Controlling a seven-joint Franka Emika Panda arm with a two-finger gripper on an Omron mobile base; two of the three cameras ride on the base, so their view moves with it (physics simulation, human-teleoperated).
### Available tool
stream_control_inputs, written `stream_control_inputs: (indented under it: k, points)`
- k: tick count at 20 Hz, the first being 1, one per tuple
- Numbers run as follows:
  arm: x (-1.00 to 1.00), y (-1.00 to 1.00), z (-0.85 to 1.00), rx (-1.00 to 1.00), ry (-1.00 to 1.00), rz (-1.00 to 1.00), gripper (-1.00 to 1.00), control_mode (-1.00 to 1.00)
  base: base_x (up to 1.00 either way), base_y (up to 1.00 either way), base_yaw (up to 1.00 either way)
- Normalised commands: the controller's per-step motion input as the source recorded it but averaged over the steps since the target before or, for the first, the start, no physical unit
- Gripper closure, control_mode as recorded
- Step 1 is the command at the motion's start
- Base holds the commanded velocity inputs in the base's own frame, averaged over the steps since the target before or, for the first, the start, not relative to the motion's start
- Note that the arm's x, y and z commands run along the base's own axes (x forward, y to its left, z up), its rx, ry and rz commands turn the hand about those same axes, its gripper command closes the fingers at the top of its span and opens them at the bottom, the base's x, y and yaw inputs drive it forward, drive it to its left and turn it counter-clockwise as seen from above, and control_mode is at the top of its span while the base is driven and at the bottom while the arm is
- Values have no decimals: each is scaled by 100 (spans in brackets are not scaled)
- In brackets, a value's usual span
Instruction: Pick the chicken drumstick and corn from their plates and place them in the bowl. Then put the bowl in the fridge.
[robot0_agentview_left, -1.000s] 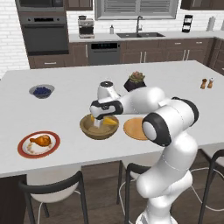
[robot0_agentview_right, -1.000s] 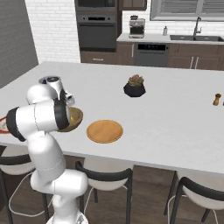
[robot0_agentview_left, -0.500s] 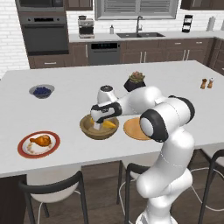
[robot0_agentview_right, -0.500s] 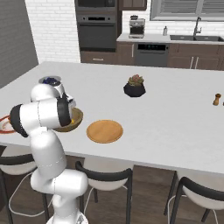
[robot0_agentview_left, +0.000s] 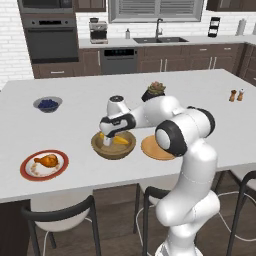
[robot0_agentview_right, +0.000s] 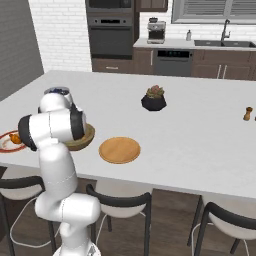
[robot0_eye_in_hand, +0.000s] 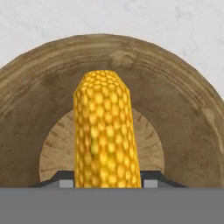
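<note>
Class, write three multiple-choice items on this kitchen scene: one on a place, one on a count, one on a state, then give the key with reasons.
1. Where is the golden-brown chicken drumstick?
A. on the red-rimmed white plate
B. in the round wooden bowl
C. on the plain tan plate

2. How many shakers stand on the counter?
A. one
B. two
C. four

3. The plain tan plate is:
A. bare
B. holding the yellow corn cob
C. stacked

Key: A, the drumstick lies on the red-rimmed plate; B, a pair stands at the far right; A, the corn is over the bowl, at the gripper.
</note>
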Motion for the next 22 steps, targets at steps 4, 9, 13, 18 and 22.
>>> stream_control_inputs:
  k: [4, 9, 13, 18, 22]
  points:
    - [0, 0, -9, 0, 0, 1, -100, -100, 0, 0, 0]
    - [0, 0, -2, 0, 0, 0, -100, -100, 0, 0, 0]
    - [0, 0, 0, 0, -1, 0, -100, -100, 0, 0, 0]
    - [-9, 0, 7, 0, -5, -1, -100, -100, 0, 0, 0]
    - [-86, -10, 37, 0, -9, -17, -100, -100, 0, 0, 0]
